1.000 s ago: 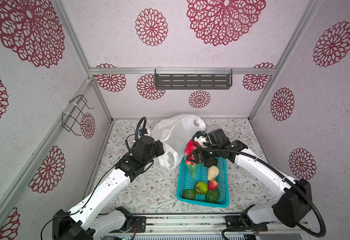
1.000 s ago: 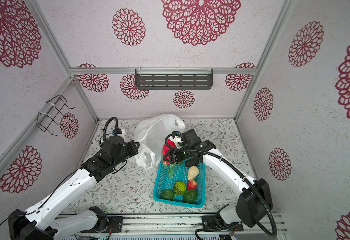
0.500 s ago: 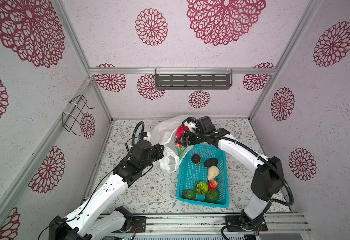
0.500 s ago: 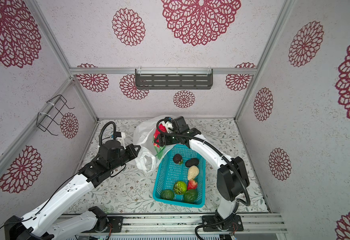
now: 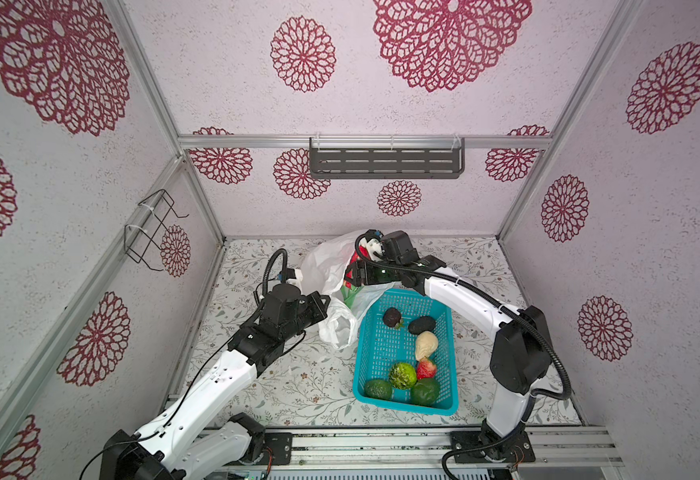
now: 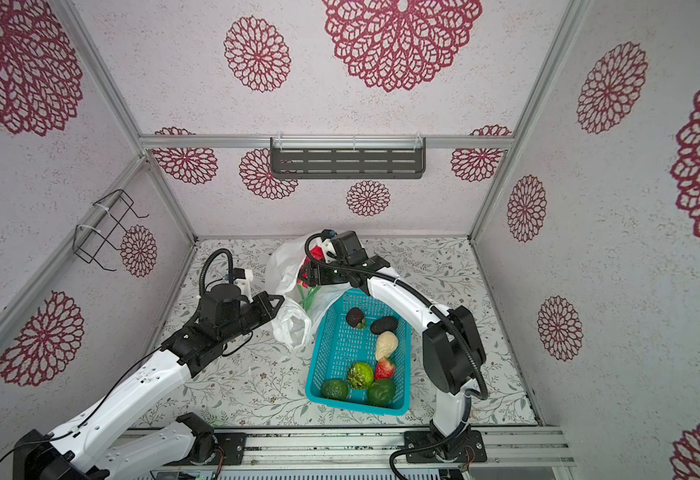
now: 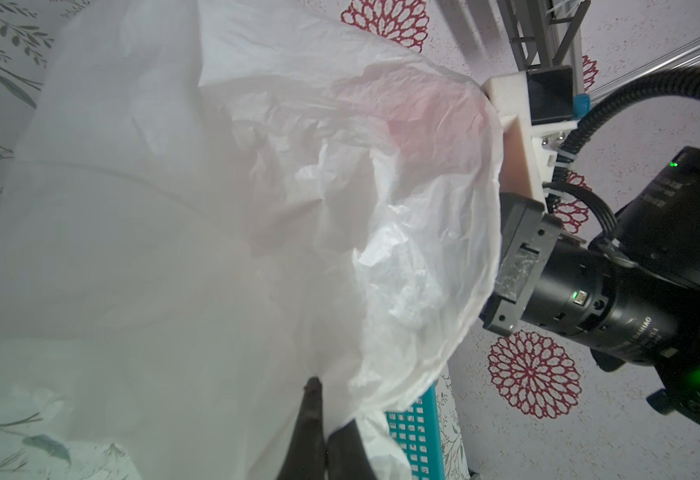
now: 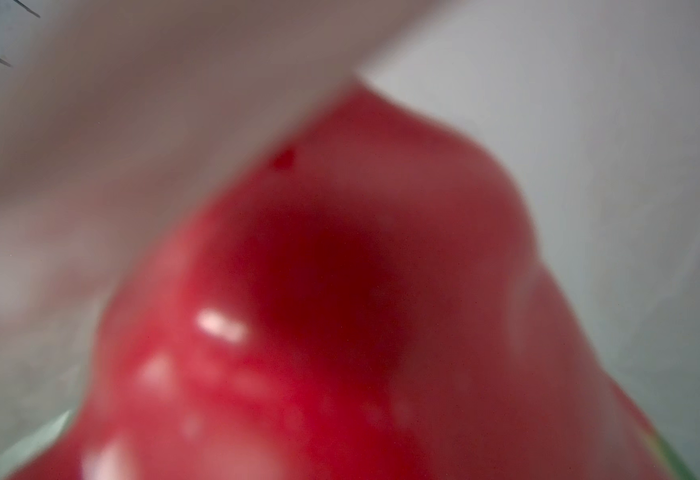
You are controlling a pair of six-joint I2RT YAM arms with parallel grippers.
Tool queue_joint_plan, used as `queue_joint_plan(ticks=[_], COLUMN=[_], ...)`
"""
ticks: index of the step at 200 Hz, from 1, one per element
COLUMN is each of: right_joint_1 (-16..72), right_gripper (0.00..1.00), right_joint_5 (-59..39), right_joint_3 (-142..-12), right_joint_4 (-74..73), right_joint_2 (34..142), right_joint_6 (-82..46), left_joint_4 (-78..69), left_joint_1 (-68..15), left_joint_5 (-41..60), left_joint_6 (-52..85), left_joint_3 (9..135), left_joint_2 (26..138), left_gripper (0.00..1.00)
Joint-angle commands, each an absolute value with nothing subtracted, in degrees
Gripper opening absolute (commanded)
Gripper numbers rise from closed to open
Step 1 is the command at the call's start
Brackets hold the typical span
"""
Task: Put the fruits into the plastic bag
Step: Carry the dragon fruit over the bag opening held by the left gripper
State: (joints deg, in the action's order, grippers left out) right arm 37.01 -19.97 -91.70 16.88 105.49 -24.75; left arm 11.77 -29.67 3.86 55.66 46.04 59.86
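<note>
A large, thin, crinkly white translucent plastic bag (image 5: pixel 323 270) (image 6: pixel 281 270) (image 7: pixel 215 208) is seen at the upper middle of the flower-patterned table (image 5: pixel 298 386) in both top views, just left of a teal perforated plastic basket (image 5: pixel 406 406) (image 6: pixel 356 405). An edge of the film is pinched by the left pincer (image 5: pixel 326 302) (image 6: pixel 281 298). Its dark fingers (image 7: pixel 313 415) are pressed together on the film at the lower edge of the left wrist view.

The right pincer (image 5: pixel 352 276) (image 6: pixel 308 274) is reached across the basket's upper left corner to the bag's open mouth. A pink-red toy dragon fruit (image 5: pixel 347 286) (image 6: pixel 301 284) (image 8: pixel 340 311) with green leaf tips is gripped between its widely set jaws, at the bag's opening. The right wrist view is filled by the blurred fruit, with pale film behind it.

The other fruits are lying in the basket. At its upper end a black round fruit (image 5: pixel 391 318) and a dark oval fruit (image 5: pixel 421 325) are found side by side, with a beige pear-shaped fruit (image 5: pixel 426 345) just below them. At the lower end a bumpy light-green fruit (image 5: pixel 403 375) is touched by a red strawberry (image 5: pixel 426 368). Two dark green fruits (image 5: pixel 378 388) (image 5: pixel 425 391) are set against the lower wall.
</note>
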Motion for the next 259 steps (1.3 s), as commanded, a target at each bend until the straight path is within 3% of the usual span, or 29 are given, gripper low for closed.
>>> queue_joint_plan(ticks=[1, 83, 118, 190, 218, 259], right_joint_1=[38.0, 40.52, 40.43, 39.05, 39.09, 40.38], right_gripper=[0.43, 0.43, 0.43, 0.46, 0.46, 0.47], right_joint_5=[-21.83, -8.95, 0.17, 7.15, 3.12, -11.71], right_joint_3=[-93.28, -90.62, -90.92, -89.32, -89.34, -87.28], right_joint_4=[9.86, 9.7, 14.28, 17.36, 16.23, 8.45], right_joint_2=[105.58, 110.12, 109.21, 104.63, 103.48, 102.96], right_joint_6=[-28.04, -30.39, -28.59, -24.48, -21.51, -21.19], left_joint_4=[8.13, 6.46, 6.16, 6.28, 5.93, 1.53], left_joint_1=[-29.02, -27.99, -26.61, -22.85, -22.74, -22.71], left_joint_5=[5.21, 7.16, 8.28, 13.45, 14.41, 14.74], left_joint_6=[57.1, 58.62, 59.82, 60.33, 60.45, 62.04], left_joint_3=[44.95, 42.74, 42.19, 42.2, 40.84, 37.39], left_joint_2=[58.89, 56.42, 53.5, 51.04, 51.93, 53.32], left_gripper=[0.0, 0.0, 0.0, 0.0, 0.0, 0.0])
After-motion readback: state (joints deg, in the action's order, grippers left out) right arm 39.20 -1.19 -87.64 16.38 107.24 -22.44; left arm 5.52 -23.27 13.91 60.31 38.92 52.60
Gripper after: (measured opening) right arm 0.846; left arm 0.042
